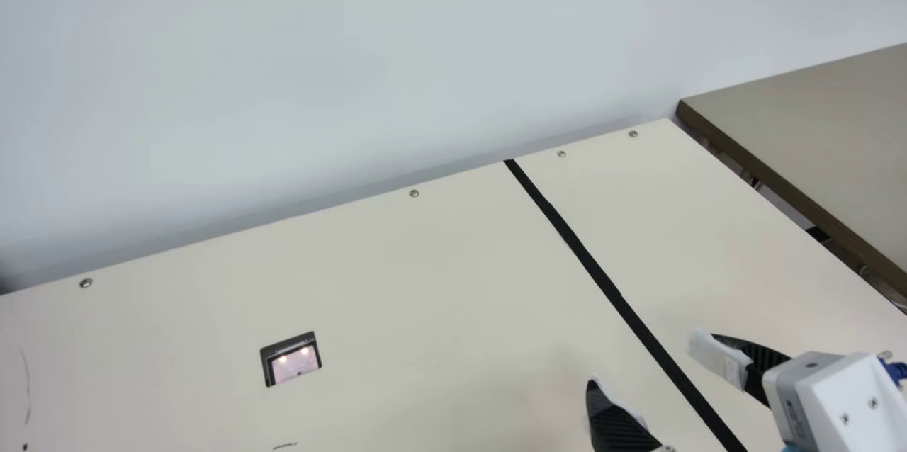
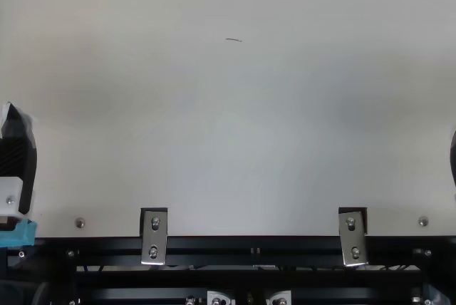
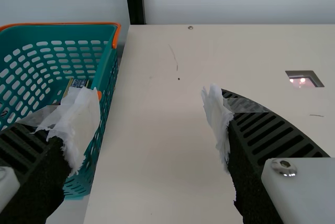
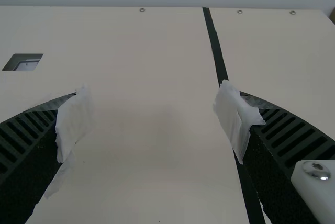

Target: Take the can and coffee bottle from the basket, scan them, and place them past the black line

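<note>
My left gripper (image 2: 18,152) is at the top view's left edge; in the left wrist view my left gripper (image 3: 150,101) stands open, one tape-wrapped finger in front of the teal basket (image 3: 63,23). Inside the basket, a small part of a gold-and-dark item (image 3: 79,83) shows behind that finger; I cannot tell whether it is the can or the bottle. My right gripper (image 1: 645,360) is open over the table, its fingers on either side of the black line (image 1: 602,282) in the main view. Nothing is between the fingers of my right gripper (image 4: 151,98).
The scanner window (image 1: 292,361) is set into the cream table (image 1: 425,296), left of the black line. A brown-edged table (image 1: 815,126) stands beyond the right edge. A pale wall (image 1: 354,69) rises behind. Metal brackets (image 2: 154,237) sit at the front edge.
</note>
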